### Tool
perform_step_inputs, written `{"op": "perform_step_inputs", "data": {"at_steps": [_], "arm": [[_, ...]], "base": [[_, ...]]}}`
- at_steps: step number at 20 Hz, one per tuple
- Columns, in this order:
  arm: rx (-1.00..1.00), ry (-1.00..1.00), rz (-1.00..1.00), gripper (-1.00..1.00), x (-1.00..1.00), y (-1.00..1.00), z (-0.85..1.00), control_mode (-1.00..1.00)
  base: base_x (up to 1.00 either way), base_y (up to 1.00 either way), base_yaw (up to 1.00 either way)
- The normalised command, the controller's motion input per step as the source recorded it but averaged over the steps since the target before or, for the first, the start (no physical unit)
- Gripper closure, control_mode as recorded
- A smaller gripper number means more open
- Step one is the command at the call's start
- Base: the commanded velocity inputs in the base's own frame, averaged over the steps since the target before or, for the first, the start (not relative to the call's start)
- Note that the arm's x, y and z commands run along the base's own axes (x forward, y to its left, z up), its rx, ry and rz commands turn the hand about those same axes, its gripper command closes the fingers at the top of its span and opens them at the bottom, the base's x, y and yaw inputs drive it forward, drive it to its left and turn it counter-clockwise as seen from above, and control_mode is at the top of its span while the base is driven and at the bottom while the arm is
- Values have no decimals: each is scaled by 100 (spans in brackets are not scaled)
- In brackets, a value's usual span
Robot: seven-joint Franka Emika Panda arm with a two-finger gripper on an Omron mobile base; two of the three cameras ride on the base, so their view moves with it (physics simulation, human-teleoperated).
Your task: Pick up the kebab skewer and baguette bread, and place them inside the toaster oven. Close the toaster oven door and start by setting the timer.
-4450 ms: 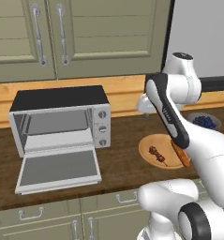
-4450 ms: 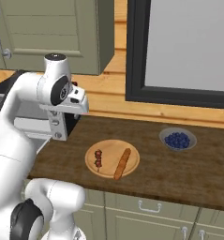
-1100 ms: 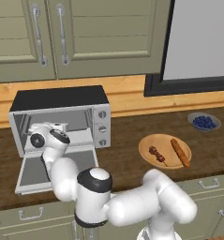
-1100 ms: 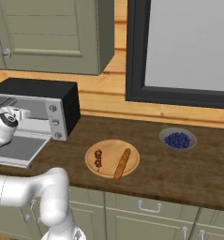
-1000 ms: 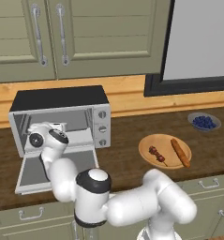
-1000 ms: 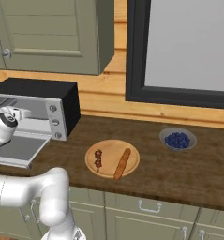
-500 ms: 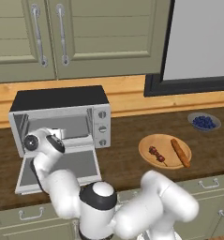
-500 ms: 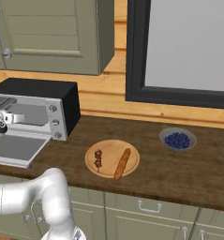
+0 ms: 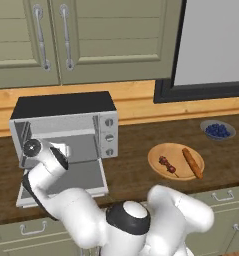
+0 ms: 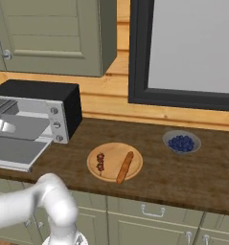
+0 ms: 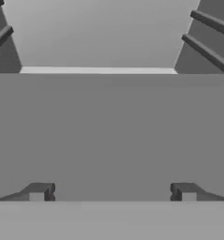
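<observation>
1. While the gripper [image 11: 111, 192] sits at the mouth of the toaster oven [image 9: 66, 129], its fingers are spread wide w/ nothing between them; hand view looks straight into the bare grey cavity.
2. Toaster oven door [image 9: 81, 179] lies dropped flat, open toward the robot; the wrist hangs over it at the oven's left side.
3. Kebab skewer [image 10: 100, 161] and baguette bread [image 10: 124, 167] both lie on the wooden plate [image 10: 135, 154], on the counter [image 10: 192, 177] well to the right of the oven, apart from the hand.
4. Key relation: food lies off to the hand's right, not where it points now. Arm probably has to back out and swing right.
5. Baguette's long axis runs roughly front-to-back w/ a slight slant; skewer lies just beside it on its oven side, about parallel, so skewer is the nearer pick.
6. Blueberry bowl [image 10: 181, 142] sits further right, not in the way.
</observation>
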Motion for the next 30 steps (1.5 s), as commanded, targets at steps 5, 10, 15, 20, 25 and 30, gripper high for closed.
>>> {"op": "perform_step_inputs", "data": {"at_steps": [5,10,15,20,25,30], "arm": [[0,23,0,-100,-89,-13,26,-100],[10,-1,1,-100,-75,-60,100,-100],[13,12,0,-100,-44,-100,46,-100],[8,13,0,-100,-47,-100,31,-100],[2,14,0,-100,-56,-100,3,-100],[-1,13,0,-100,-51,-100,-5,-100]], "base": [[0,0,0],[0,0,0],[0,0,0],[0,0,0],[0,0,0],[0,0,0]]}}
